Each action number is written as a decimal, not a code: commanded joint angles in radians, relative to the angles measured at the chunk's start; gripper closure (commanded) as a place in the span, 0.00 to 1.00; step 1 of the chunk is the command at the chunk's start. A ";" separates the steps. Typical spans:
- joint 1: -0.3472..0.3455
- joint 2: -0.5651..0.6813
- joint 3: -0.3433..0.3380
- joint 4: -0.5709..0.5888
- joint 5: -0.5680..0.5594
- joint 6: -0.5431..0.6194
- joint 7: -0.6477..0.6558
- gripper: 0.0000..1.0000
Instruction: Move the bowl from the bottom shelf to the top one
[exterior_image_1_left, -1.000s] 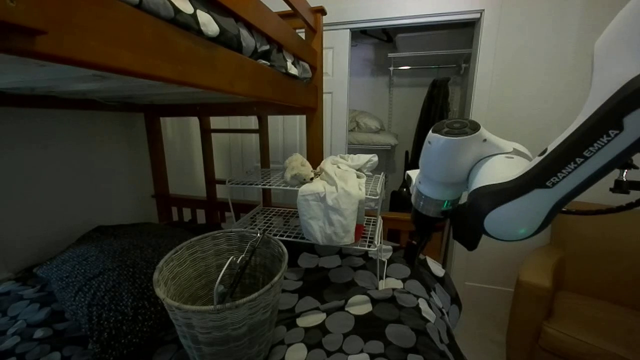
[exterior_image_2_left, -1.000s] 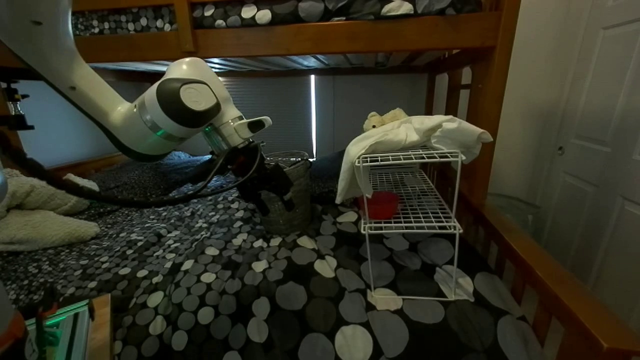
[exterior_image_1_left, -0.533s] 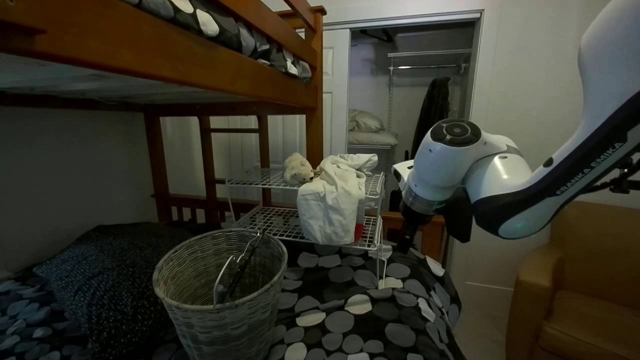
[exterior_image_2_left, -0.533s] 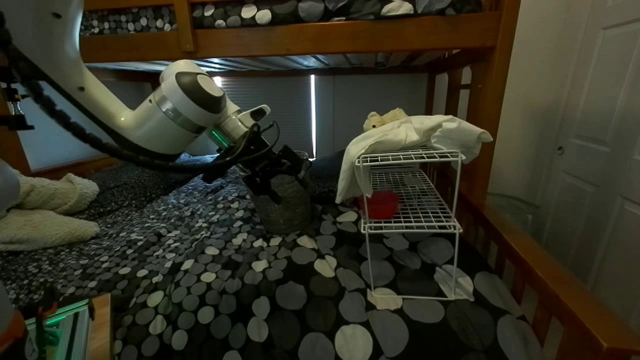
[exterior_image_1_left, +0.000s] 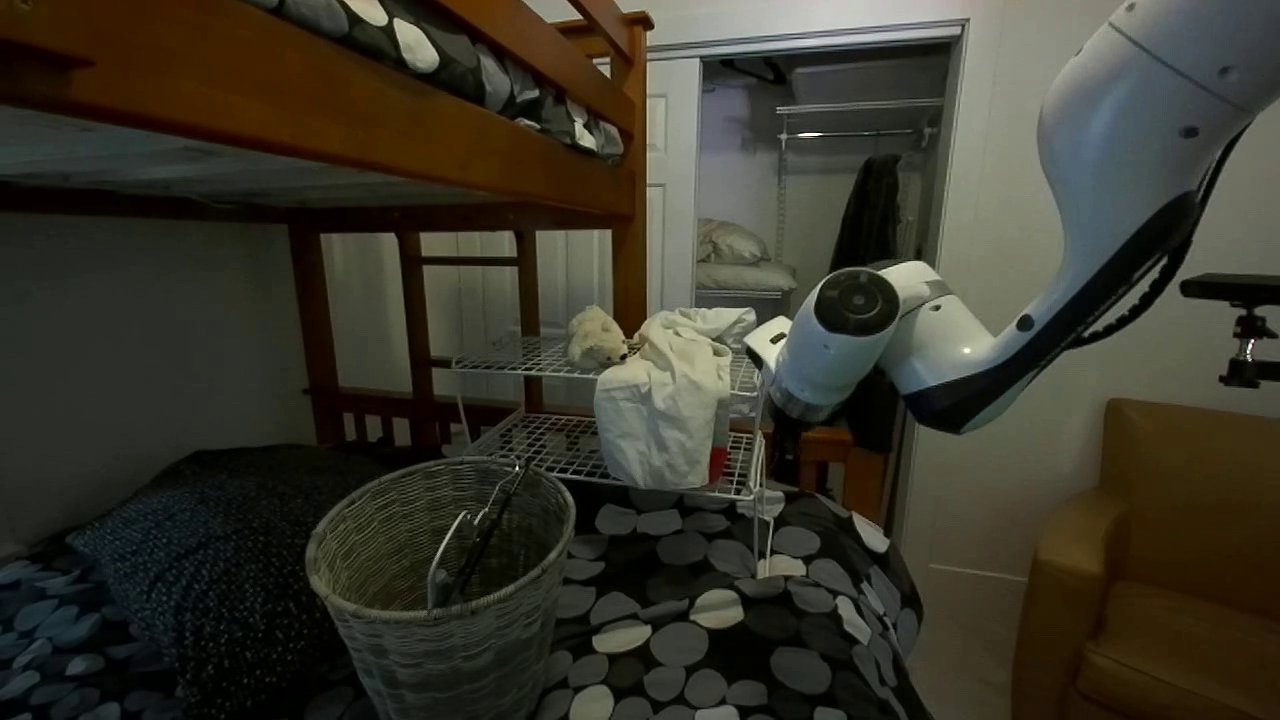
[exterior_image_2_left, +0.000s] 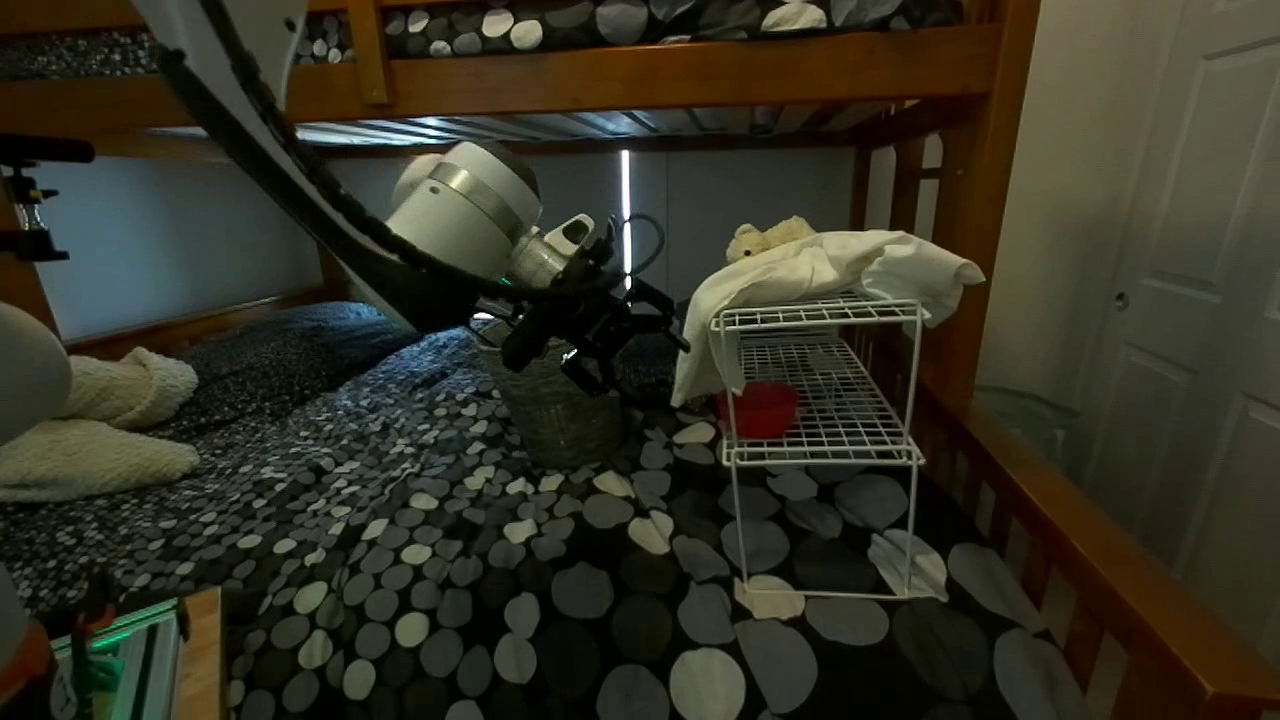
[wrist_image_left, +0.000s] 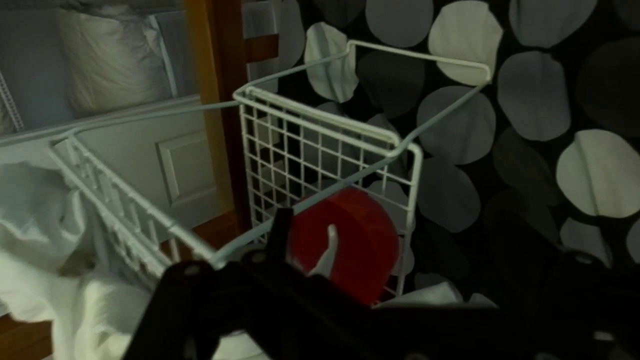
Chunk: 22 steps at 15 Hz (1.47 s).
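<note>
Well, the red bowl (exterior_image_2_left: 766, 410) sits on the bottom shelf (exterior_image_2_left: 848, 405) of the white wire rack (exterior_image_2_left: 913, 385), close to the side where a pale cloth (exterior_image_2_left: 850, 262) hangs down from the top shelf (exterior_image_2_left: 825, 317). From here it looks upright, its mouth turned up toward the top shelf. Its outline is rounded, and with the cloth, the rack and the claw (exterior_image_2_left: 645, 368) each hiding parts of it, I can't make out a long axis. The claw is spread wide, tipped down toward the rack and apart from the bowl; whether it touches the cloth, I can't tell. A small cream bear (exterior_image_1_left: 597, 338) shares the top shelf with the cloth, and a wicker basket (exterior_image_1_left: 445, 655) stands near the rack.
</note>
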 joint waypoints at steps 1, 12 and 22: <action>0.017 0.194 0.025 0.012 -0.054 -0.059 0.197 0.00; 0.078 0.291 0.042 0.121 -0.343 -0.157 0.416 0.00; 0.549 0.479 -0.430 0.348 -0.506 -0.199 0.612 0.00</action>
